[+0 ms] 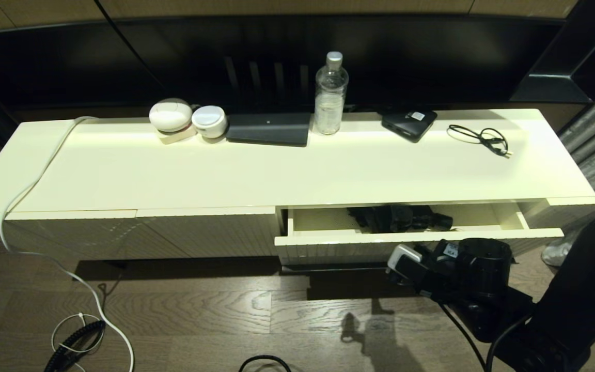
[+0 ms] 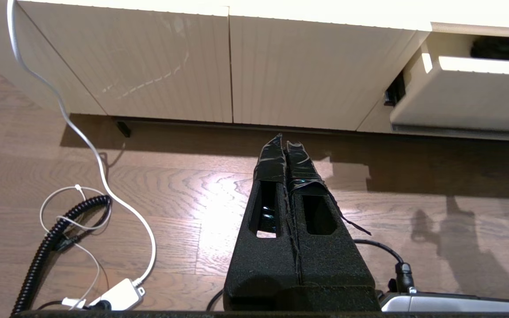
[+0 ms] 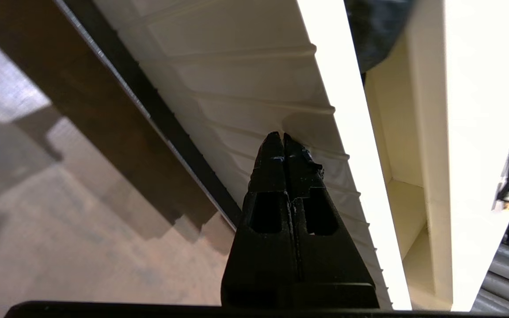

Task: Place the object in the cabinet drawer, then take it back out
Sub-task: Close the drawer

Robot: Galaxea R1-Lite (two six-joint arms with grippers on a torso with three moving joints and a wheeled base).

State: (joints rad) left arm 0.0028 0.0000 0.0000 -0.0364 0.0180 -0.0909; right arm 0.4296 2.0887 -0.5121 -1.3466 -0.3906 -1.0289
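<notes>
The cabinet drawer (image 1: pixel 328 241) stands partly pulled out under the right half of the cabinet top. Inside it lies the black folding umbrella (image 1: pixel 401 218), its rear half hidden beneath the top. My right gripper (image 3: pixel 282 135) is shut, and its tips rest against the drawer's ribbed front (image 3: pixel 245 88), just below the lit upper edge. A bit of the umbrella (image 3: pixel 374 26) shows over that edge. In the head view the right gripper (image 1: pixel 406 268) sits low in front of the drawer. My left gripper (image 2: pixel 286 139) is shut on nothing and hangs over the floor, left of the drawer (image 2: pixel 466 101).
On the cabinet top stand a clear bottle (image 1: pixel 331 93), a small black box with a white label (image 1: pixel 408 123), a thin cable loop (image 1: pixel 481 137), a dark flat case (image 1: pixel 269 128) and two white round items (image 1: pixel 171 114). A white cable (image 1: pixel 44 243) trails down across the wooden floor.
</notes>
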